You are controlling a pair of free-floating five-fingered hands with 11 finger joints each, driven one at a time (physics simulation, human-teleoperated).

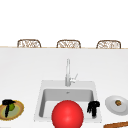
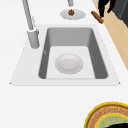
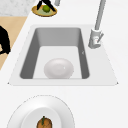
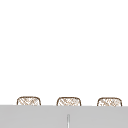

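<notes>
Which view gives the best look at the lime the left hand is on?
Right side view: the lime shows green and unhidden between the left hand fingers on the yellow plate. Front view has it partly covered by the hand. Left side view catches just the plate's edge.

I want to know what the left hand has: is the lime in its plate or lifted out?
In. The lime sits in the yellow plate, with the left hand down on it; its grip is unclear.
</notes>
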